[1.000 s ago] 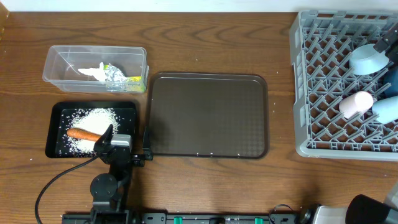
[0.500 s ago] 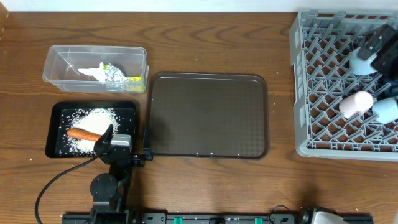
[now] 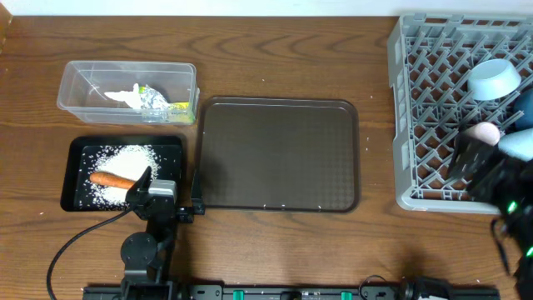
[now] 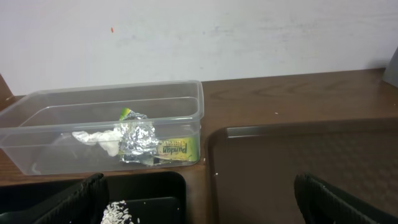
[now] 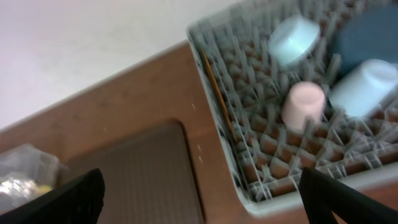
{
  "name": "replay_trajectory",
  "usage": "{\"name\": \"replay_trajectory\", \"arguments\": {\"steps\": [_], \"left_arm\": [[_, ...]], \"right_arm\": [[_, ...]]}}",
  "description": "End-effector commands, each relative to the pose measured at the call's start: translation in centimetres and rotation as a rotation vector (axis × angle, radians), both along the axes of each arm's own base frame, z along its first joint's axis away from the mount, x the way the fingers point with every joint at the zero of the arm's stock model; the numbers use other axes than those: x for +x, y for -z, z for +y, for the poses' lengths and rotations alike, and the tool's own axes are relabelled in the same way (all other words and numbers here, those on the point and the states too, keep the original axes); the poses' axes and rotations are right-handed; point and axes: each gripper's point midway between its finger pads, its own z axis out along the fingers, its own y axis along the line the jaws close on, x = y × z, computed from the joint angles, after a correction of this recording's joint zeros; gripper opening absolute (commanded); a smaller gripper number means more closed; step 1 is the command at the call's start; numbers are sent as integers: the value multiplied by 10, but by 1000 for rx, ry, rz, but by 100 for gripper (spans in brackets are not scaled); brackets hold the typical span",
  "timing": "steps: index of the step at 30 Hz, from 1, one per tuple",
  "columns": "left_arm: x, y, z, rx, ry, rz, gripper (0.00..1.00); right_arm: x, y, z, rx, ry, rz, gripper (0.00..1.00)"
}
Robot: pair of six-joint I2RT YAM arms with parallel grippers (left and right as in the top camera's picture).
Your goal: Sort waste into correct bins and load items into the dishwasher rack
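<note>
L claw (image 4: 199, 186) hangs well above the table at the near edge, jaws spread wide, nothing held. One finger overhangs the near-right corner of the shallow black rectangular tray (image 3: 79, 148). The other is above the left rim of the large dark brown serving tray (image 3: 279, 154), which has nothing on it. In the black tray a small orange carrot (image 3: 112, 179) lies on loose white rice grains (image 3: 125, 158), well below that finger. Risk: a sideways sweep by the L arm, if lowered, clips the carrot or flicks rice over the rim.

R claw (image 5: 202, 190) is also wide w/ nothing in it, hanging over the near part of the large grey lattice dishwasher rack (image 3: 416, 125); the arm is blurred in overhead. Below it a pale pinkish cup (image 5: 303, 104) seems to lie tilted among the pegs, w/ a light-blue cup (image 5: 364, 87) beside it. Small light-blue bowl (image 5: 292, 38) and dark blue plate (image 5: 367, 37) sit further back, thin wooden chopsticks (image 5: 219, 93) along the rack's left wall. Risk: fingers snag pegs or nudge the pink cup, which prob. isn't wedged, so it rolls.

Far left, the clear plastic rectangular tub (image 4: 186, 93) holds a crumpled white tissue (image 4: 93, 137) and a silver/yellow-green foil wrapper (image 4: 140, 140). Sorting & loading look done.

A black cable (image 3: 67, 250) loops at near left. The counter (image 3: 291, 50) is dark wood grain; plain white wall (image 4: 249, 37) behind.
</note>
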Motion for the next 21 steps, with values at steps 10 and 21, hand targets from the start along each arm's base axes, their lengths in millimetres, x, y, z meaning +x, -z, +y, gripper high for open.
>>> {"name": "replay_trajectory", "arguments": {"steps": [10,21], "left_arm": [[-1,15,-2,5,11,46,98],[-1,15,-2,5,11,46,98]], "right_arm": [[-7,44,29,-268,-226,-400,99],[23,116,53,-279,-301,-658,99]]}}
